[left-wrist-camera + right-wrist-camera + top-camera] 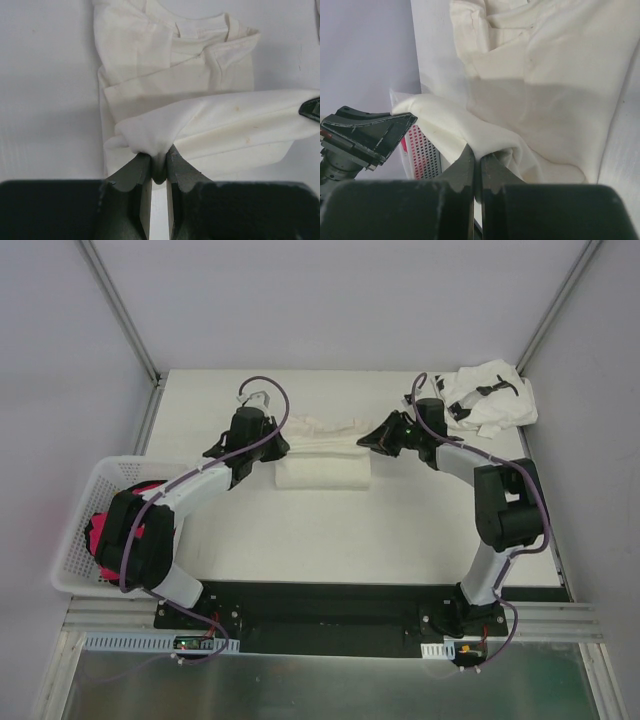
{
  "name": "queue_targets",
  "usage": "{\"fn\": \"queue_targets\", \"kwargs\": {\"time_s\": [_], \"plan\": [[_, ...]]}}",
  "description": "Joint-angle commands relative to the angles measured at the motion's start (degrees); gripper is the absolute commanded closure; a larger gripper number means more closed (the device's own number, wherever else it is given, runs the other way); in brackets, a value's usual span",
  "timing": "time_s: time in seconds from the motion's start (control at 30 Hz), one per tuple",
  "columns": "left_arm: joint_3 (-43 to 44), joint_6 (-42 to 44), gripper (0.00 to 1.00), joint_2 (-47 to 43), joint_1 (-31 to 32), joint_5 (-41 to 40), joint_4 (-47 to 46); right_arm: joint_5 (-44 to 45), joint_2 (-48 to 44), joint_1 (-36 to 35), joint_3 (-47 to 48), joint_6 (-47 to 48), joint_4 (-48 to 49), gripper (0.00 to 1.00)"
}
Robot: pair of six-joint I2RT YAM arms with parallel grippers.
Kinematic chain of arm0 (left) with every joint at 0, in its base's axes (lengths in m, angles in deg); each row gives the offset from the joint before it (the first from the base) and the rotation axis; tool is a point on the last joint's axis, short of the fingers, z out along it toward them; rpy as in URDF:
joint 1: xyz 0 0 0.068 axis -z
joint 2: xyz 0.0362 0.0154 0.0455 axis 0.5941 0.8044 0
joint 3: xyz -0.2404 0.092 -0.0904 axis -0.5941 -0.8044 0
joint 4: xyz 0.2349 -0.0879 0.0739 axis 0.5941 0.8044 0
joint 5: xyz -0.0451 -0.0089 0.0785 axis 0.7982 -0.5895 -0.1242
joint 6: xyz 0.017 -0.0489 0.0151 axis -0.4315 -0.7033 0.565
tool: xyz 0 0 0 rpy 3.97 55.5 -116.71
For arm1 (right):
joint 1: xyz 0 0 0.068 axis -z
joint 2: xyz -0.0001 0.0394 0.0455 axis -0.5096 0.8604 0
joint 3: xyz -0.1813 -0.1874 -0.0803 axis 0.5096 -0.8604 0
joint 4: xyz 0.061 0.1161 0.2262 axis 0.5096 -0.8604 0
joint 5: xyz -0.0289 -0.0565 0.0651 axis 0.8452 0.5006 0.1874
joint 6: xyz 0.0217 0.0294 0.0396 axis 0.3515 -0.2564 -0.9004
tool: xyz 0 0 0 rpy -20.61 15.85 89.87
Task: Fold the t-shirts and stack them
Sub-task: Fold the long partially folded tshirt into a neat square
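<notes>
Jaws of the left gripper [159, 161] are clenched on a bunched pinch of cloth. That arm reaches past a white plastic mesh basket [75, 540] at the table's left edge (red item inside, not identifiable). The cloth belongs to the large, plain cream-white cloth t-shirt [322, 455], which lies partly folded near the middle of the flat white table [400, 540], its collar visible in the left wrist view. One long edge is lifted and runs as a raised band between the two grippers, above the folded part resting on the table. The right gripper [479, 161] has its jaws clamped on the right end of that band. At the far right corner, a crumpled white t-shirt with small black printed marks [490, 395] lies in a heap, well apart from the cream one.
</notes>
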Motion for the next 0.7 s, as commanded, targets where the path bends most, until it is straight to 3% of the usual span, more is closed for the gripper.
{"fn": "queue_targets", "kwargs": {"time_s": [0.0,0.67], "plan": [[5.41,2.92,1.0,3.13,-2.29,-1.97,-0.62,3.18,1.11,2.73,4.27,-0.02,1.14,0.99],[19.56,1.17,1.0,19.93,-5.36,7.34,-1.5,0.28,15.69,5.36,17.63,-3.97,1.05,0.99]]}}
